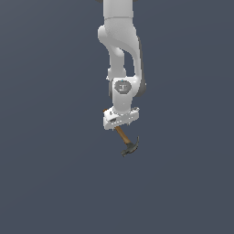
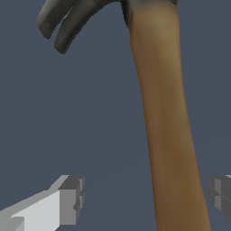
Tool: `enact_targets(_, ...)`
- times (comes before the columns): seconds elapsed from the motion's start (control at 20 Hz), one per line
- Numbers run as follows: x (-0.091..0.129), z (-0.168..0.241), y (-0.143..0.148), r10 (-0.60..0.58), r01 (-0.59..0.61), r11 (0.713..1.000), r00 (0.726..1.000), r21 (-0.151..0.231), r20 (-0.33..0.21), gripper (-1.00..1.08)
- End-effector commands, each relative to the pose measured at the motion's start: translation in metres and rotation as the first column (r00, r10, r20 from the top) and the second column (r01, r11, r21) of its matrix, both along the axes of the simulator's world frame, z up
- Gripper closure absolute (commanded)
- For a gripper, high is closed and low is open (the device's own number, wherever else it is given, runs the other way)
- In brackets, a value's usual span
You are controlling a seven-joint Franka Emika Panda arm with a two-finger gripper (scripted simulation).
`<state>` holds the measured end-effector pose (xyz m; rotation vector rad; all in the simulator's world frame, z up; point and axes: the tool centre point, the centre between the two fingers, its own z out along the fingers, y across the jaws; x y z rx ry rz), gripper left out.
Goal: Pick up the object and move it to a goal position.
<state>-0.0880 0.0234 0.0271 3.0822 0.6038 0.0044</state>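
hammer [image 1: 126, 140]: lies flat under gripper [image 1: 120, 119]
gripper: fingers [image 2: 67, 203] apart in wrist view, handle between; grasp state — can't tell
step: pickup/carry phase, prob.
next: confirm grip, move to goal pos (not visible)

Exterior view: off-arm camera, far back, looking slightly down at the arm [image 1: 119, 50] dropping from 12 o'clock to frame centre against a plain grey ground. Wrist view: mounted on the wrist, very close, looking out past two fingertips [image 2: 70, 198], at 7 and 4 o'clock in frame. Shared between views: the hammer [image 1: 126, 140] [image 2: 167, 117], small below centre in exterior, filling the wrist frame from 12 to 5 o'clock.
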Motion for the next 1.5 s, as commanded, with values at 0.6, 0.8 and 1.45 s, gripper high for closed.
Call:
enact_targets(0.6,-0.001,-0.01,0.001,0.002,-0.002,1.0,1.0,0.0,-0.003,1.08)
enact_targets(0.8,0.001,-0.008,-0.003,-0.002,0.002,1.0,1.0,-0.001,0.002,1.08)
enact_targets(1.45,0.011,0.027,-0.073,-0.001,0.001,1.0,1.0,0.0,0.0,1.08)
